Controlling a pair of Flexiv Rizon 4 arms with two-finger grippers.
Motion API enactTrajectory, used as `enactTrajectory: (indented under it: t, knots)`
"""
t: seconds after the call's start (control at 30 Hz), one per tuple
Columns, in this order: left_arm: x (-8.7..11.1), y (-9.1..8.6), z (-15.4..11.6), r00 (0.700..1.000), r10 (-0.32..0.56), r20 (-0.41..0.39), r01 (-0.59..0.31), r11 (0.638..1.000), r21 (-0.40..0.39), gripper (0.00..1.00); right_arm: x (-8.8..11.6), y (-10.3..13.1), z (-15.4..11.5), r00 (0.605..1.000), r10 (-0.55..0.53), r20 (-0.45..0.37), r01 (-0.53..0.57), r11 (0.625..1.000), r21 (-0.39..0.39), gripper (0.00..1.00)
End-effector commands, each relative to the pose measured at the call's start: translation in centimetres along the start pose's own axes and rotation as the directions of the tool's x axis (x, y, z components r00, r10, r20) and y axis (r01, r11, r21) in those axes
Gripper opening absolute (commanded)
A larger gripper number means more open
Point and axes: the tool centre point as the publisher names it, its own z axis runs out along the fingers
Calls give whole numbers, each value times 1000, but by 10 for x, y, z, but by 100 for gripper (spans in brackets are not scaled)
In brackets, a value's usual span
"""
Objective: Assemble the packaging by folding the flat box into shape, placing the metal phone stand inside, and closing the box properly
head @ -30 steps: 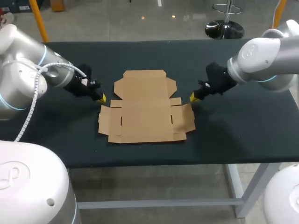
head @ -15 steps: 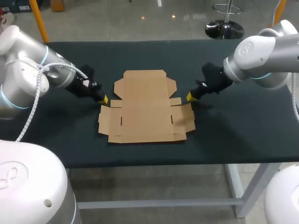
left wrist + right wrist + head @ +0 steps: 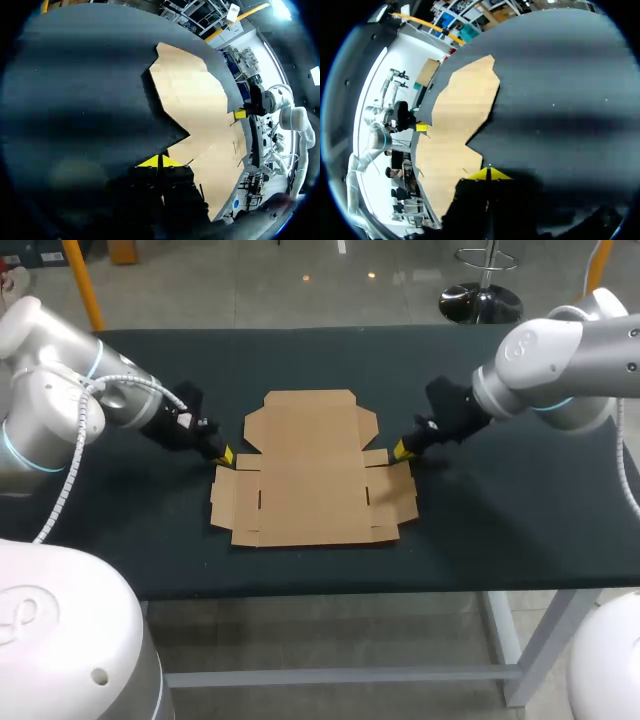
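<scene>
The flat box (image 3: 312,472) is laid unfolded in the middle of the table (image 3: 520,520), flanked just beside its left and right flaps by the left gripper (image 3: 226,454) and the right gripper (image 3: 400,449), both pinched narrow and empty, so the light sheet may be pushed askew if one side is nudged first.

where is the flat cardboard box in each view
Head view: flat box mid-table, between left gripper and right gripper.
Left wrist view: just ahead of the left gripper.
Right wrist view: just ahead of the right gripper.
Shared landmark: the opposite gripper's yellow tip across the box.
</scene>
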Motion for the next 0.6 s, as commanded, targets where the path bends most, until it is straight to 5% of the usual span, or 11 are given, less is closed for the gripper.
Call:
enactTrajectory:
  t: [0.03,0.6]
  knots:
    - [-1,-2,2,1000,0,-4,0,1000,-9,0,-3,2,4,1000,-7,-13,7,1000,3,0]
    - [0,1,5,1000,7,-23,-7,1000,-16,0,3,2,11,999,-28,-34,28,1000,4,0]
